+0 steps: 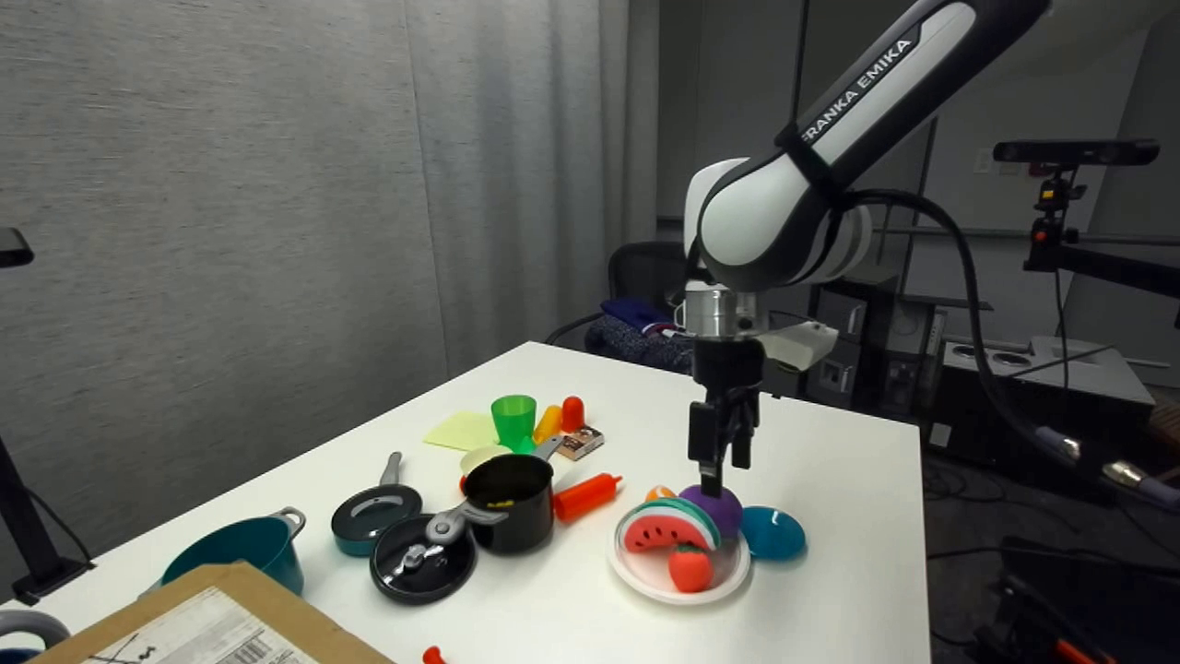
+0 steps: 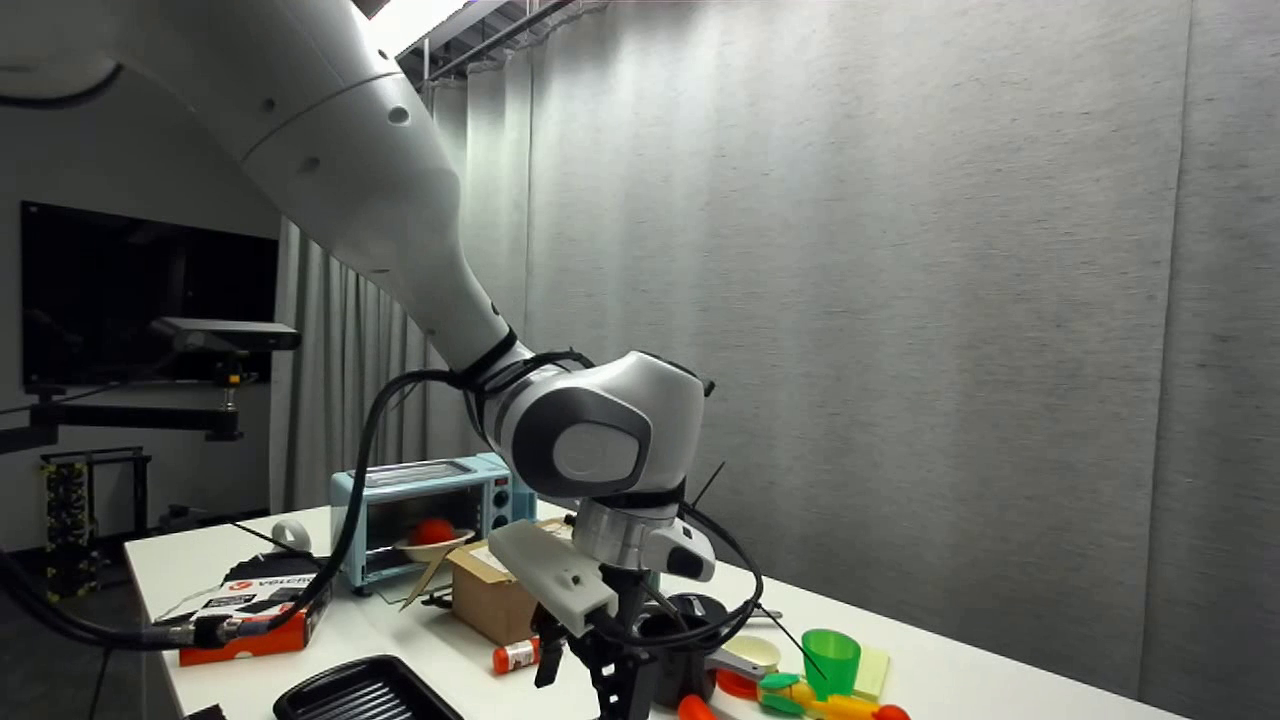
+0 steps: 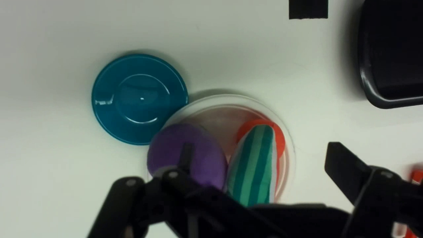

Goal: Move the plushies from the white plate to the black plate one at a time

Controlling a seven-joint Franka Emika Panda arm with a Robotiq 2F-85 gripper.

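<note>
The white plate [image 1: 678, 598] holds a purple plushie [image 1: 725, 510], a watermelon-slice plushie [image 1: 666, 532] and a red-orange strawberry plushie [image 1: 690, 570]. An orange piece [image 1: 660, 493] shows partly behind the watermelon. In the wrist view the purple plushie [image 3: 210, 158] is left, the green-striped watermelon [image 3: 252, 168] is in the middle, and the strawberry [image 3: 280, 137] shows partly beneath it. My gripper [image 3: 261, 147] is open and empty above the plate, one finger over the purple plushie, the other right of the plate. A black ridged tray [image 2: 365, 697], likely the black plate, also shows in the wrist view [image 3: 393, 56].
A teal round lid [image 1: 772, 533] touches the white plate. A black pot [image 1: 510, 507], a red bottle [image 1: 587, 498] and black lids [image 1: 424, 563] stand to one side. A cardboard box [image 2: 490, 600], toaster oven [image 2: 430, 510] and orange-capped tube [image 2: 516, 656] stand beyond the tray.
</note>
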